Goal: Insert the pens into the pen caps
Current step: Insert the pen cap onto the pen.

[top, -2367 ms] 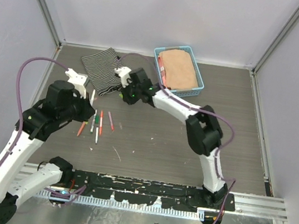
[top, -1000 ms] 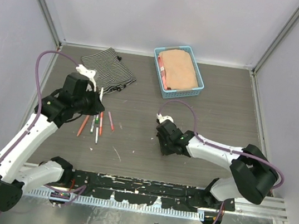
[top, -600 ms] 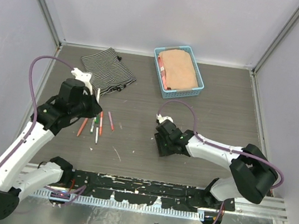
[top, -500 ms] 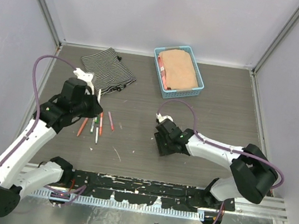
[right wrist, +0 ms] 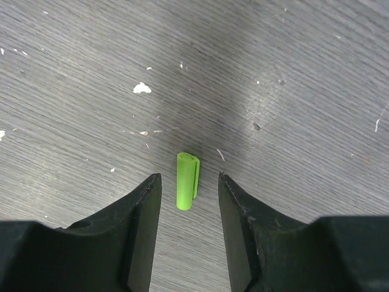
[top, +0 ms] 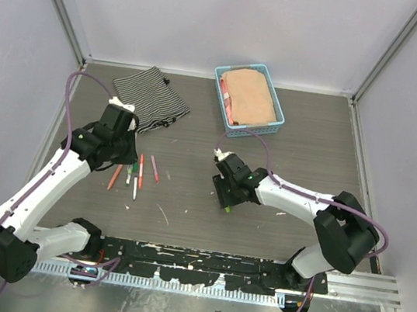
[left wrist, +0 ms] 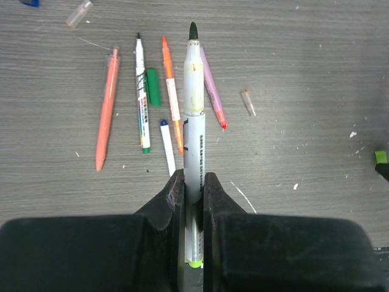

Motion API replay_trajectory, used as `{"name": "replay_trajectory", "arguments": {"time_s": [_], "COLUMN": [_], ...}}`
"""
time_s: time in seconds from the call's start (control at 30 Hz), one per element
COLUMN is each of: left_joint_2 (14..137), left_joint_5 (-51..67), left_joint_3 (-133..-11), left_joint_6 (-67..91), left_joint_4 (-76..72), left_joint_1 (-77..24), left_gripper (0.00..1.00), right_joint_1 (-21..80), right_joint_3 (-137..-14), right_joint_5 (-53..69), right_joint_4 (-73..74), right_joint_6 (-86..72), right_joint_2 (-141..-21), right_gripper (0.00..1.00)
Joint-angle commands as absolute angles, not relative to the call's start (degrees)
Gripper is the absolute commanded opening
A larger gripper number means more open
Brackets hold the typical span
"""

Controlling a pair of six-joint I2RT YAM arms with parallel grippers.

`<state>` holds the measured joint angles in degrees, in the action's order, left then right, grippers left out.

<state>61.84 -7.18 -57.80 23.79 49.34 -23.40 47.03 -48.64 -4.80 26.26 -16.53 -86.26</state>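
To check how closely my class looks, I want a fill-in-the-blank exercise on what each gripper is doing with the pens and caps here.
1. The left gripper is shut on a pen with a ____ body and a dark green tip.
2. The right gripper has its jaws ____, one on each side of a light green cap.
3. That cap lies flat on the ____.
Missing words: white; open; table.
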Motion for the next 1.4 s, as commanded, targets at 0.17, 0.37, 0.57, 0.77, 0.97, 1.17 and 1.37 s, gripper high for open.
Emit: {"name": "replay_trajectory", "arguments": {"time_s": [0.17,0.37,0.57,0.77,0.97,1.17,1.37], "left_joint_2": [62.8,62.8,62.8,62.2,61.5,57.5,54.8], "left_joint_5": [-8.7,-7.7,-6.6,-7.2,-5.9,-7.4,-6.1], "left_joint_3": [-60.4,-60.8,-61.6,-61.9,-62.3,-60.7,-59.3], "left_joint_6": [25.8,25.0,25.1,24.8,21.8,21.0,20.9], "left_joint_4": [49.4,48.9,49.1,49.1,51.1,49.7,47.6], "left_joint_1": [-23.2,-23.2,-23.2,-23.2,-23.1,-23.1,-23.2], "left_gripper": [0.00,0.00,0.00,0.00,0.00,0.00,0.00], "right_joint_1": [47.1,47.1,47.1,47.2,48.0,49.1,49.3], "right_joint_3": [-51.1,-51.4,-52.0,-52.4,-52.5,-52.4,-51.6], "right_joint_5": [-4.3,-5.1,-5.3,-5.8,-7.1,-7.8,-5.3], "right_joint_4": [27.2,27.4,27.3,28.2,29.6,30.3,29.5], "right_joint_6": [-15.4,-15.3,-15.5,-15.7,-16.2,-17.0,-17.2], "right_joint_2": [-88.3,-89.4,-91.0,-92.5,-93.0,-94.1,-92.5], "right_gripper": [0.45,0.44,0.42,0.38,0.35,0.30,0.21]}}
